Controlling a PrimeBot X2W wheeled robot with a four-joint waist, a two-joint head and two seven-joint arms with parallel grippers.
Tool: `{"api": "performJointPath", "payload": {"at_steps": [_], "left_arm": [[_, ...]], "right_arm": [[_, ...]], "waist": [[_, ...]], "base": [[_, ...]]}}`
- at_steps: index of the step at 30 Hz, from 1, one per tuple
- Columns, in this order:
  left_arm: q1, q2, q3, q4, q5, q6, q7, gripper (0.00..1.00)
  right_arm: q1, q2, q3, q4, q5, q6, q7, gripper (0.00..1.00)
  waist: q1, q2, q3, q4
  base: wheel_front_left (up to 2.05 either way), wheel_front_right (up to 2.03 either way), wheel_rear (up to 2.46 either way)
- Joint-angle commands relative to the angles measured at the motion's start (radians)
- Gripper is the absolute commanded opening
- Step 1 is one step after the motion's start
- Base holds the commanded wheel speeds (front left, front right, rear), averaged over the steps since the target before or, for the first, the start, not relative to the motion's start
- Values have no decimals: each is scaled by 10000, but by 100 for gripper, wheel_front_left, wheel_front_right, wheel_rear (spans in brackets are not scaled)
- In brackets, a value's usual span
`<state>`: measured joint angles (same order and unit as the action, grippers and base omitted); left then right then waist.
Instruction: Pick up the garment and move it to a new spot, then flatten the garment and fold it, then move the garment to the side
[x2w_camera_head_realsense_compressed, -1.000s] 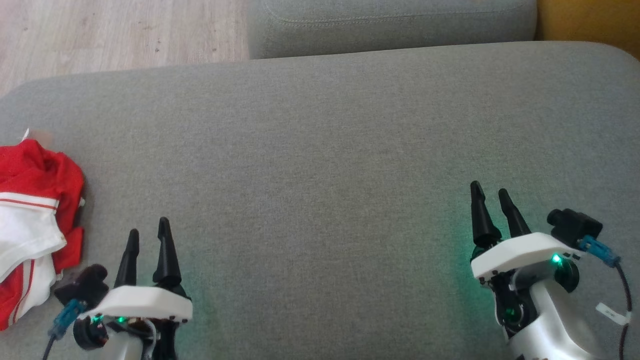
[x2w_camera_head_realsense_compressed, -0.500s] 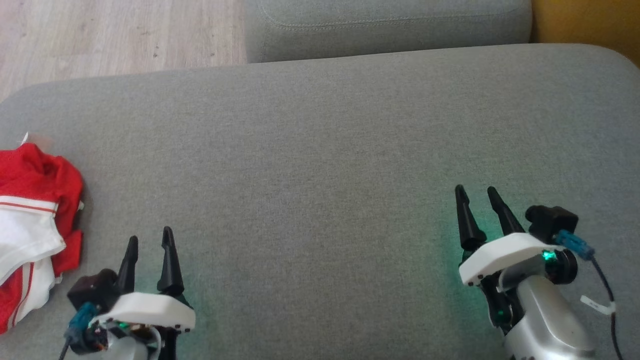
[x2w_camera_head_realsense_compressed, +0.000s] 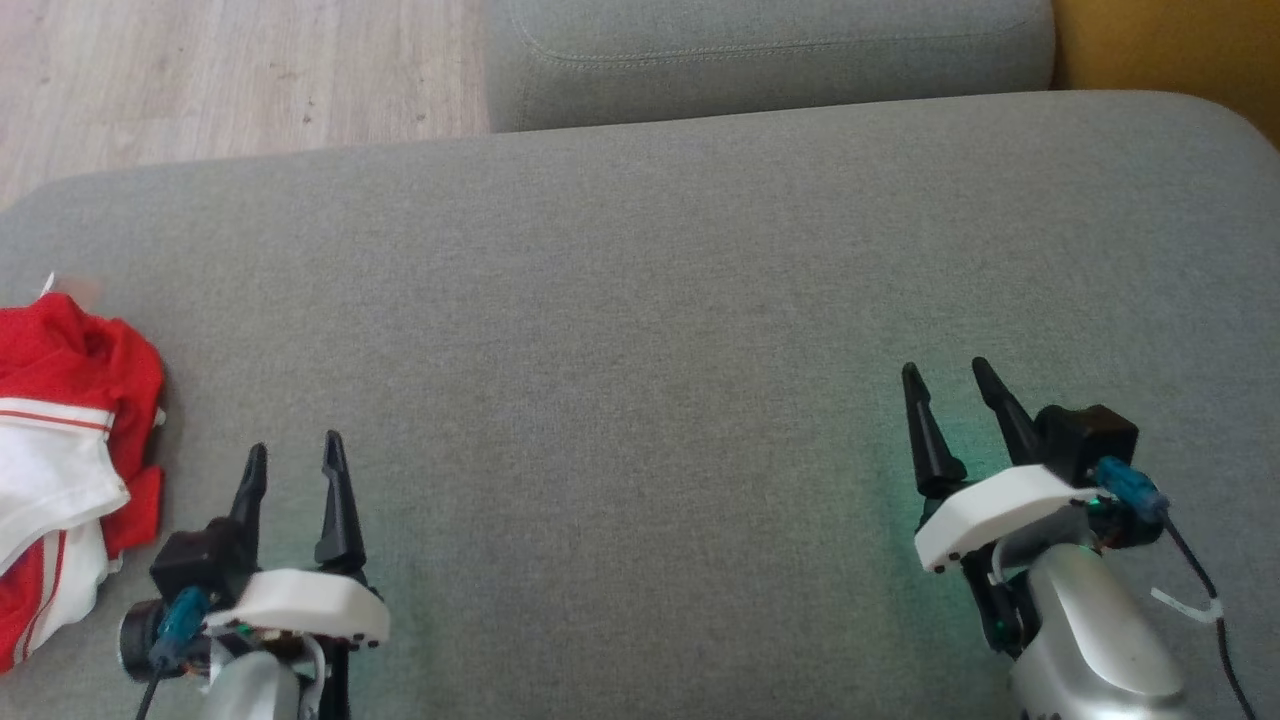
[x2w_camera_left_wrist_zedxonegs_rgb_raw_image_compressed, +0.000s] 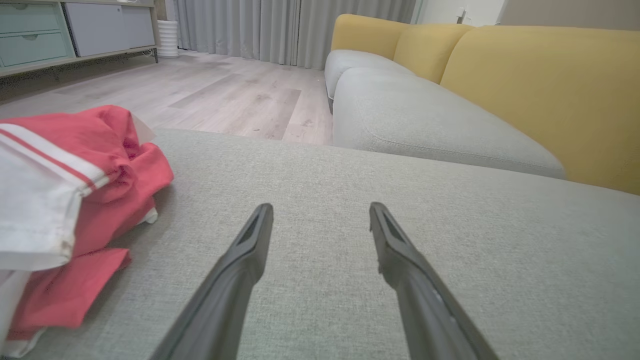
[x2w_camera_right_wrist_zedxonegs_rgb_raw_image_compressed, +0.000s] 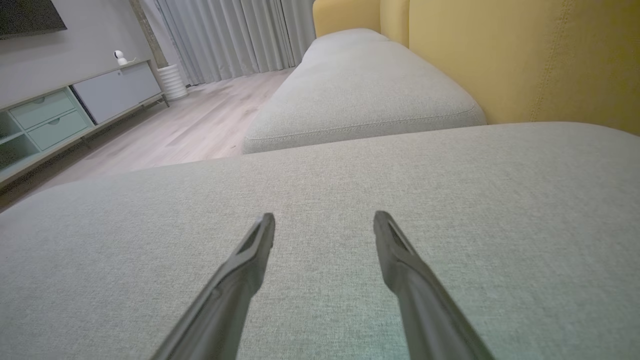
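Gaping empty, both: your left gripper (x2w_camera_head_realsense_compressed: 295, 444) near the garment (x2w_camera_head_realsense_compressed: 60, 460), your right gripper (x2w_camera_head_realsense_compressed: 945, 365) well apart from it.

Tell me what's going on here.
A two-armed robot faces a crumpled red and white cloth garment lying at the left edge of a wide grey fabric sofa cushion. Neither arm has hold of it. The left tool is open just to the garment's right, apart from it. The right tool is open over bare cushion far to the right. The pick-up is not yet done.
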<state>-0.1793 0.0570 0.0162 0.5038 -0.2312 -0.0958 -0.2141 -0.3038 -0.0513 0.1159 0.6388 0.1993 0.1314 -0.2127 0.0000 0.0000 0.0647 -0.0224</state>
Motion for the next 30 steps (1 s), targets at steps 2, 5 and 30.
{"api": "performJointPath", "payload": {"at_steps": [2,5,30], "left_arm": [[-477,90,468,-121,514,110,-228,100],[-434,58,607,-13,820,132,-316,100],[354,-65,1015,5,1204,178,-477,100]], "right_arm": [[-546,14,85,-279,-345,-7,-240,100],[-524,12,46,-266,-620,-7,-329,100],[-150,10,-21,-93,-688,-7,-490,100]], "waist": [[0,0,-40,-1],[0,0,-72,-15],[0,0,-342,29]], "base": [[0,0,0],[0,0,0],[0,0,0]]}}
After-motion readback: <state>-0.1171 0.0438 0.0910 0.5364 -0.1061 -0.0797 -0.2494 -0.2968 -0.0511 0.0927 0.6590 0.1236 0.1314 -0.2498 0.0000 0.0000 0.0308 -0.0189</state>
